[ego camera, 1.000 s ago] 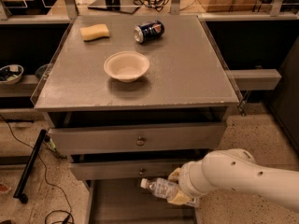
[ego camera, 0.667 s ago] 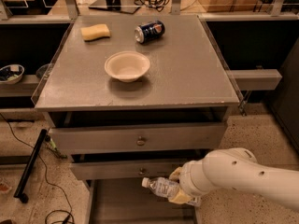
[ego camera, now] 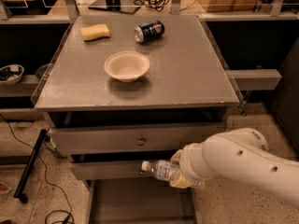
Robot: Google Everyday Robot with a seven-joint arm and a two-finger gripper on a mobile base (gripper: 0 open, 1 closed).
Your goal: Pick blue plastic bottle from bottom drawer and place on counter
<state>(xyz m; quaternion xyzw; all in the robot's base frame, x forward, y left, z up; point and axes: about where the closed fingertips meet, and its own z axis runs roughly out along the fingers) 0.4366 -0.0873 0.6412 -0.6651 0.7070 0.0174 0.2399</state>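
The blue plastic bottle (ego camera: 161, 170) lies level, cap toward 9 o'clock, clenched in the gripper (ego camera: 181, 175) above the bottom drawer (ego camera: 140, 200), so it is best raised toward 12 o'clock, clear of the table (ego camera: 196, 78) edge, then set down at 3 o'clock of the bowl (ego camera: 127, 65).

The gripper (ego camera: 179, 172), closed around the blue plastic bottle (ego camera: 161, 170), hangs over the bottom drawer (ego camera: 140, 202), just in front of the middle drawer (ego camera: 103, 170). At its 12 o'clock the top drawer (ego camera: 117, 139) and the front edge of the counter (ego camera: 196, 78) bar a straight rise. On the counter a bowl (ego camera: 126, 66) sits left of centre, with a sponge (ego camera: 95, 31) at its 11 o'clock and a soda can (ego camera: 149, 31) at its 1 o'clock. From the bowl's 2 to 5 o'clock the surface lies bare up to the clear side rim (ego camera: 223, 55).
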